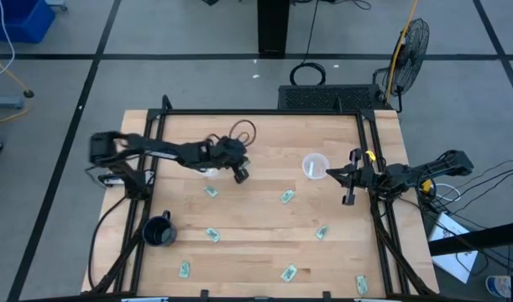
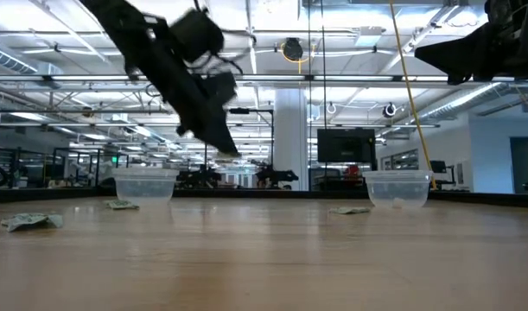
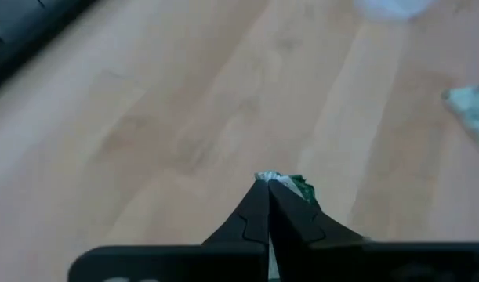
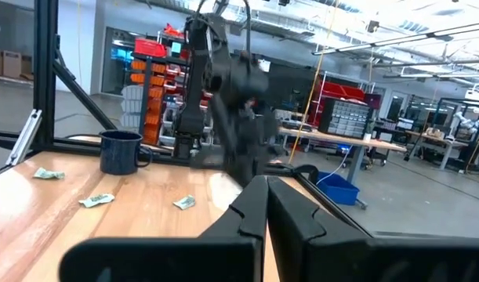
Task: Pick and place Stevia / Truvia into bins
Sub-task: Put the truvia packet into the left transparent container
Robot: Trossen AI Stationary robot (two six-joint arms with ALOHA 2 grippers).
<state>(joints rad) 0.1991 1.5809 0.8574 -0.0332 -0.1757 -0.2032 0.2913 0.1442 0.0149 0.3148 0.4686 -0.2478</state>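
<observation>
My left gripper [image 1: 239, 174] hovers over the table's far-left part, beside the left clear cup [image 1: 210, 170], and is shut on a green-and-white packet [image 3: 292, 186]. In the low view my left gripper [image 2: 227, 147] hangs well above the wood, just right of that cup [image 2: 145, 184]. The second clear cup [image 1: 315, 165] stands mid-right on its base. Several more packets lie flat on the table, among them one packet [image 1: 211, 191] and another packet [image 1: 285, 196]. My right gripper [image 1: 350, 191] waits shut and empty by the right edge. My left gripper pinches the packet between its two fingertips [image 3: 259, 196]; only a crumpled end of the packet [image 3: 280, 180] shows past them. The fingers slant down from the table's left side. The packet is lifted clear of the table.
A black mug [image 1: 158, 231] stands near the left front. Loose packets are scattered over the near half, such as one packet [image 1: 212, 234], a second packet [image 1: 321, 232] and a third packet [image 1: 289, 272]. A black rail frame [image 1: 264, 112] borders the tabletop.
</observation>
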